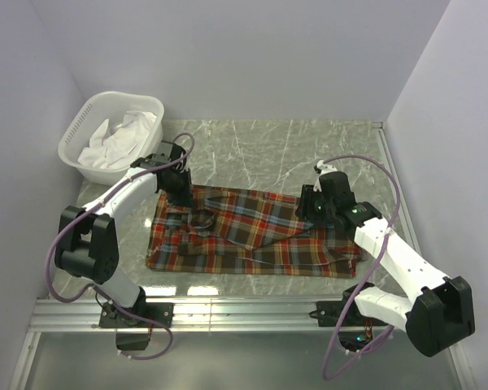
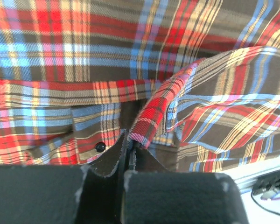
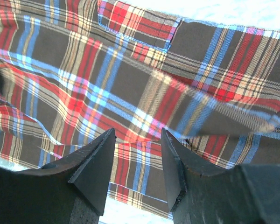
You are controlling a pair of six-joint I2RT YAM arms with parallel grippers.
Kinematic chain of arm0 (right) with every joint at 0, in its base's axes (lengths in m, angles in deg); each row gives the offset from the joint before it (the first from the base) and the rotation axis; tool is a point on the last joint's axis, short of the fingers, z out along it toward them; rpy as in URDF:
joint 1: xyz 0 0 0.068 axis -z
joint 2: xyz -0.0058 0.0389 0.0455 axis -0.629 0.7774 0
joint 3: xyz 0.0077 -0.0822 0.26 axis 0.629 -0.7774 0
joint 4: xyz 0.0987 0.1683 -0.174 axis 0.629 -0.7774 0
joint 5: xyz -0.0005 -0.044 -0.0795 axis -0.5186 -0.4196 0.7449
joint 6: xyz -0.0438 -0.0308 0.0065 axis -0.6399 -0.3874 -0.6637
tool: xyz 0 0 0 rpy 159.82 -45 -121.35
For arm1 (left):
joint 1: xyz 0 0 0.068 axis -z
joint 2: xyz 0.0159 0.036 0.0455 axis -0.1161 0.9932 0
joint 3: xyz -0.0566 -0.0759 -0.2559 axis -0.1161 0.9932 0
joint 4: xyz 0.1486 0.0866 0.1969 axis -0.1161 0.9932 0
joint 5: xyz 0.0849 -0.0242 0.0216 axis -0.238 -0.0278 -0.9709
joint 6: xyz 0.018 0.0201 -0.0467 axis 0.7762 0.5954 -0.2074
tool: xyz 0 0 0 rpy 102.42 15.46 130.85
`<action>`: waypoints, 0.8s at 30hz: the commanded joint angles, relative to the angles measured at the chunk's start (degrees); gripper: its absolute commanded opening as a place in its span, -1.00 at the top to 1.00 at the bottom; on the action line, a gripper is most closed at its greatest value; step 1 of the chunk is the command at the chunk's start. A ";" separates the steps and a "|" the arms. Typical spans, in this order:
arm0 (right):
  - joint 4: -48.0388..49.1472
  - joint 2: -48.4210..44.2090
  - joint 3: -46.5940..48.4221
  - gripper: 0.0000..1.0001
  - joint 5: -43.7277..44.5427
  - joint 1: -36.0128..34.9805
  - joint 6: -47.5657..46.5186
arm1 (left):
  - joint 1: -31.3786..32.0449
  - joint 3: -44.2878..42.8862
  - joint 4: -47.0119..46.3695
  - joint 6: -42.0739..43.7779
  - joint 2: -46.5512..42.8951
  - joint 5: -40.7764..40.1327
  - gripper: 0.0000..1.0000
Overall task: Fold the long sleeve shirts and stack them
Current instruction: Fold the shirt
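Observation:
One long sleeve shirt (image 1: 252, 236), plaid in red, blue and brown, lies spread across the marble table, partly folded lengthwise. My left gripper (image 1: 179, 199) is at its far left part, near the collar. In the left wrist view the left gripper (image 2: 129, 140) is shut on a raised red-checked fold (image 2: 163, 102) of the shirt (image 2: 84, 56); a dark button (image 2: 100, 147) shows beside it. My right gripper (image 1: 309, 213) hovers over the shirt's right part. In the right wrist view the right gripper (image 3: 137, 135) stands open, nothing between its fingers, with the shirt (image 3: 144, 84) just beyond.
A white laundry basket (image 1: 69, 150) holding white cloth (image 1: 118, 138) stands at the far left corner. Walls close in the table on the left, back and right. A metal rail (image 1: 252, 313) runs along the near edge by the arm bases.

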 commanded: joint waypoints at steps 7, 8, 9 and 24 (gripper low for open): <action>3.30 -1.31 -1.44 -0.03 0.22 0.16 0.75 | -0.12 -2.84 4.17 -0.94 0.73 -2.78 0.99; 3.56 -1.22 -1.62 -0.03 -0.22 0.16 0.75 | -0.12 -2.84 4.44 -0.68 1.00 -3.40 0.99; 3.65 -1.04 -1.80 -0.03 -0.40 0.07 0.92 | -0.12 -2.93 5.31 -0.50 1.52 -5.14 0.99; 9.10 -3.06 -5.04 -0.03 -4.34 0.16 5.05 | -0.12 -6.44 5.14 -0.68 -0.65 -12.70 -0.29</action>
